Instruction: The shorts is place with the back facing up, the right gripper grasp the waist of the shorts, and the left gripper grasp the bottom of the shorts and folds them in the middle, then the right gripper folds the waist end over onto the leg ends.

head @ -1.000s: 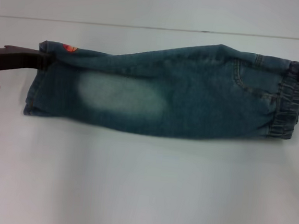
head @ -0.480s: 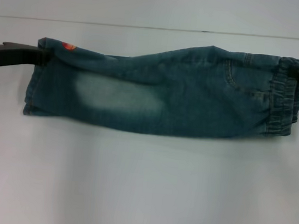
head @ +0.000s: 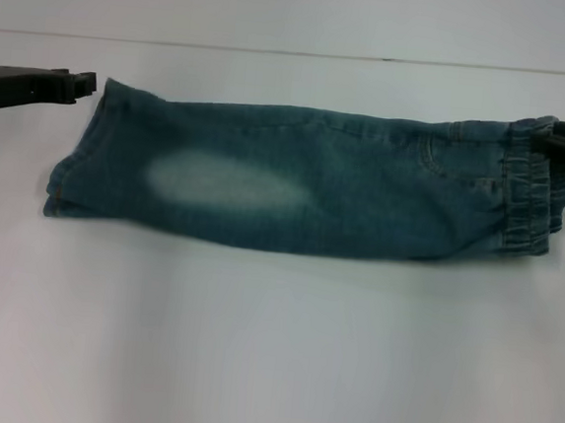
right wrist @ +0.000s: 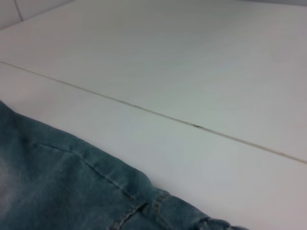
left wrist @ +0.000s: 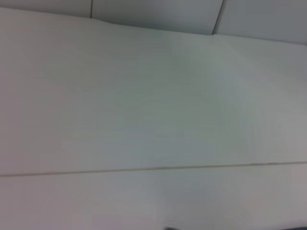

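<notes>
The shorts [head: 314, 185] lie flat on the white table, folded lengthwise into one long strip, with a pale bleached patch [head: 221, 181] facing up. The leg ends [head: 62, 187] are at the left and the gathered waist [head: 531, 199] at the right. My left gripper [head: 81, 83] hovers open just left of the far corner of the leg ends, with a small gap between them. My right gripper [head: 556, 137] is just opening at the far corner of the waist. The right wrist view shows a stitched denim edge of the shorts [right wrist: 62, 191]. The left wrist view shows only table.
The white table [head: 270, 349] stretches wide in front of the shorts. A thin seam line [head: 277, 51] runs across it behind them, also seen as a seam line [right wrist: 192, 125] in the right wrist view.
The left gripper let go of the leg ends and drew back to the left. The lifted far edge of the shorts dropped, so they now lie flat. The right gripper lowered slightly with the waist.
</notes>
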Available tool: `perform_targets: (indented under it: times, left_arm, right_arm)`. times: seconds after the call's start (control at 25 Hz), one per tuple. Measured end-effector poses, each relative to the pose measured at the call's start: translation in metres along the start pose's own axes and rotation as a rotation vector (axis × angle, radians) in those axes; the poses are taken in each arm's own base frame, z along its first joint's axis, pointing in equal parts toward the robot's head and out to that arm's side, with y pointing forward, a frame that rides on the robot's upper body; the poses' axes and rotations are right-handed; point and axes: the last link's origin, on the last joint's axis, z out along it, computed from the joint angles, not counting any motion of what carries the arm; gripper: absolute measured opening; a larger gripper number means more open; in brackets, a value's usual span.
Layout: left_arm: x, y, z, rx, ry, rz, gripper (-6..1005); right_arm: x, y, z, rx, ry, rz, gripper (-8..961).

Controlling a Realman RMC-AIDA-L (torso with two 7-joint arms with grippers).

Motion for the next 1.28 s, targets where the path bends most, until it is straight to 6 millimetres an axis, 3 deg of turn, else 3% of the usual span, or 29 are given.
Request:
perform_targets:
  times: [0.08,0.32,0.52,0.6,0.68,0.72,0.88,1.08,1.28]
  left_arm:
    - [0.000,0.000,0.000,-0.001,-0.001,0.000,245]
    - [-0.002,0.008,0.003,-0.028,-0.015,0.020,432]
    - [-0.005,0.032,-0.002,-0.210,-0.015,0.058,638]
    - [-0.009,0.042,-0.009,-0.323,0.015,0.073,713]
    - [-0.013,0.052,-0.018,-0.434,0.050,0.082,789]
    - [-0.017,0.056,-0.022,-0.489,0.068,0.081,826]
    - [-0.028,0.065,-0.031,-0.606,0.080,0.054,899]
    - [-0.039,0.080,-0.038,-0.714,0.091,0.110,934]
    - [-0.043,0.093,-0.036,-0.766,0.060,0.151,933]
  right_arm:
    - [-0.001,-0.002,-0.001,0.005,0.003,0.000,154]
    - [0.002,-0.007,-0.006,0.019,-0.005,0.010,430]
    - [0.017,-0.004,-0.024,-0.030,-0.038,0.037,613]
    - [0.027,-0.002,-0.036,-0.059,-0.074,0.044,841]
    - [0.044,0.006,-0.058,-0.104,-0.150,0.044,869]
    - [0.044,0.006,-0.058,-0.104,-0.150,0.044,882]
    - [0.078,0.016,-0.075,-0.093,-0.198,0.040,923]
    - [0.111,0.026,-0.080,-0.002,-0.256,0.017,920]
    - [0.132,0.044,-0.074,-0.043,-0.277,-0.031,917]
